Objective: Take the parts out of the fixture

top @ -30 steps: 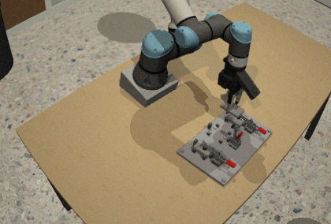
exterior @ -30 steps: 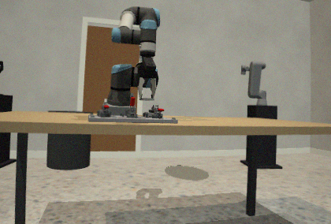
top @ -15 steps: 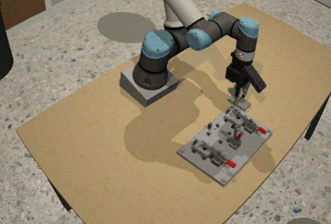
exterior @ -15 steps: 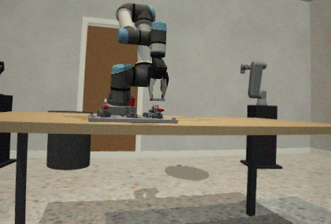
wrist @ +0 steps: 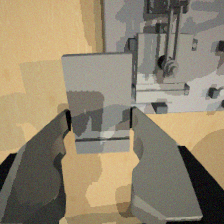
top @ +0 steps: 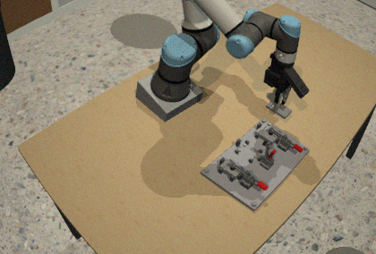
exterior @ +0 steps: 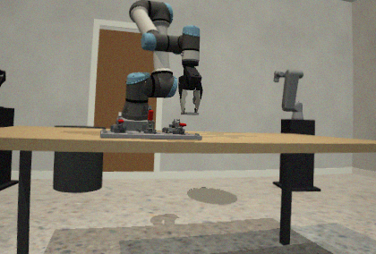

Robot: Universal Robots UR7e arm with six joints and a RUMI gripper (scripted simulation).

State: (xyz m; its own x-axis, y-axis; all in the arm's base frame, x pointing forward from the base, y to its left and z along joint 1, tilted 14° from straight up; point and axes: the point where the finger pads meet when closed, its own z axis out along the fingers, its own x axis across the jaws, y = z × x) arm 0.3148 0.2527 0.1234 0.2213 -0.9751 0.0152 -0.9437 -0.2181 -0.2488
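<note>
My gripper (top: 279, 103) (exterior: 190, 110) (wrist: 100, 109) is shut on a flat grey part (top: 281, 111) (exterior: 190, 114) (wrist: 100, 75), gripped by its side edges. The part hangs level above the table, just off the fixture's edge and clear of it. The fixture (top: 286, 169) (exterior: 148, 136) (wrist: 117, 25) is a grey plate with three red-handled toggle clamps. The middle clamp's red handle (top: 272, 153) (exterior: 150, 114) stands up. Another grey part (wrist: 149, 55) sits in the fixture under a clamp in the wrist view. What lies under the far end clamp is too small to tell.
The wooden table (top: 89, 155) (exterior: 251, 145) (wrist: 40, 30) extends around the fixture. The arm's base block (top: 154, 103) stands behind the fixture. The end clamps' red handles (top: 262, 185) (top: 298, 148) point outward, low over the plate. Small pins and blocks stand up from the plate.
</note>
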